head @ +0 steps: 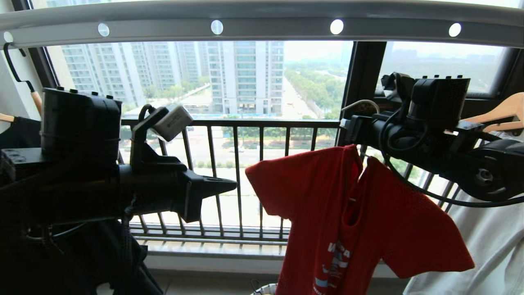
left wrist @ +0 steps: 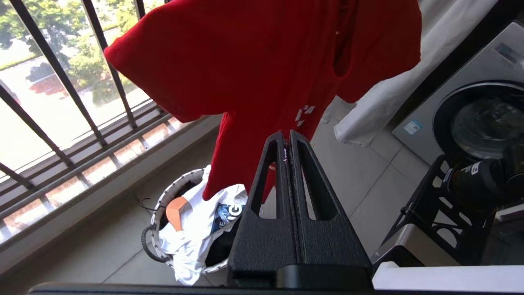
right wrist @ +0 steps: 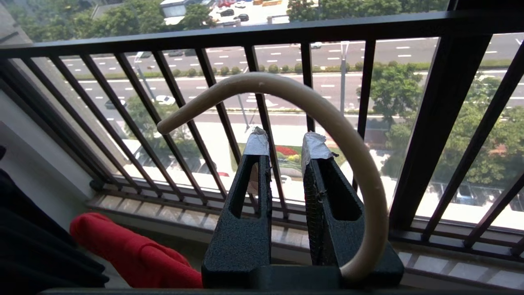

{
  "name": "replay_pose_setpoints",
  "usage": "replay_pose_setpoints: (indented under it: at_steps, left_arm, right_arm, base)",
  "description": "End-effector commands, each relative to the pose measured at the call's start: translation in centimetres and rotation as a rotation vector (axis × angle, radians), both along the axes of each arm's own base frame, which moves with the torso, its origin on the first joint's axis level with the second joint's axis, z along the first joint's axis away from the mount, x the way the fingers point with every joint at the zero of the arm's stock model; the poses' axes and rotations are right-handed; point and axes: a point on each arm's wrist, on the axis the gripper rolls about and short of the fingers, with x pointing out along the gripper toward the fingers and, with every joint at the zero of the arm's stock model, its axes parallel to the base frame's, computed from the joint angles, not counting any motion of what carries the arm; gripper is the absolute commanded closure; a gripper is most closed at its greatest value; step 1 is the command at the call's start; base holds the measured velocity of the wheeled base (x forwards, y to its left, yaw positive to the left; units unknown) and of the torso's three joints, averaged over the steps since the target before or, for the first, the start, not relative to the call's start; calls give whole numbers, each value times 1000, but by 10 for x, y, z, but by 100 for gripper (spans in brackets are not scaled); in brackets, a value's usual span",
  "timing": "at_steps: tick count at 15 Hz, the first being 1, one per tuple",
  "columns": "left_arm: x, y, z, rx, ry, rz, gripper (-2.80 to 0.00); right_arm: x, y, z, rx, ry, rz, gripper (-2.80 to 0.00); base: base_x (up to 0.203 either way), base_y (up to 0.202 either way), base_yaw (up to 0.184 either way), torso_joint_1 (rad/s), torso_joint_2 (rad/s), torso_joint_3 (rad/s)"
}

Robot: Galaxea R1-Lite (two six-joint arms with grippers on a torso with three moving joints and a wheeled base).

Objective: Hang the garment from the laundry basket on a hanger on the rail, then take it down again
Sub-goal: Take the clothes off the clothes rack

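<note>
Up by the rail (head: 262,28), the right gripper (right wrist: 286,145) holds the hanger (right wrist: 352,151): the curved white hook arcs over and past its taped fingers (right wrist: 256,143), and its lower end runs down beside the right-hand finger to the gripper base. A small gap shows between the fingertips themselves, and whether they actually pinch the wire at the base I cannot tell for certain, though the hanger rides with the gripper. In the head view the hook (head: 360,104) sits just at the front of the right arm, at about 2 o'clock, below the rail and apart from it.

The shirt (head: 356,221) hangs from under that gripper, at 5 o'clock in the head view, its sleeves spread and the white lettering low on the front. Its hem reaches down toward the basket (left wrist: 163,246), which stands on the floor near the window railing (head: 229,123) with white cloth inside.

The left gripper (left wrist: 288,139) is at 9 o'clock in the head view, pointing toward the shirt, near it but apart. Its fingers are pressed flat together, holding nothing.

A wooden hanger (head: 499,110) shows at 3 o'clock, with a white shirt (head: 483,246) beneath it. A washer (left wrist: 470,110) stands behind.
</note>
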Motion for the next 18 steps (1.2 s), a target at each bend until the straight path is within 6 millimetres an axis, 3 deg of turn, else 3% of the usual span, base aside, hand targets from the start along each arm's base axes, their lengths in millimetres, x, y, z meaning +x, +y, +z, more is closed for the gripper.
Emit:
replay_pose_setpoints:
  at_steps: [1, 3, 6, 7, 13, 18]
  left_arm:
    - [30, -37, -36, 30, 83, -37, 0]
    - [36, -52, -49, 46, 106, -38, 0]
    - [31, -79, -61, 99, 102, 28, 0]
    - [27, -87, -60, 108, 71, 71, -280]
    - [2, -121, -55, 97, 26, 162, -280]
    - [16, -137, -64, 98, -16, 296, -280]
  right_arm:
    - [15, 16, -20, 28, -5, 6, 0]
    - [22, 26, -31, 40, -15, -18, 0]
    - [19, 33, -32, 40, -14, -14, 0]
    - [17, 38, -33, 38, -11, -8, 0]
    - [6, 60, -35, 33, -7, -11, 0]
    - [0, 70, -33, 38, -8, -2, 0]
  base:
    - [0, 0, 0, 0, 0, 0]
    - [0, 0, 0, 0, 0, 0]
    - [0, 0, 0, 0, 0, 0]
    - [0, 0, 0, 0, 0, 0]
    - [0, 0, 0, 0, 0, 0]
    - [0, 0, 0, 0, 0, 0]
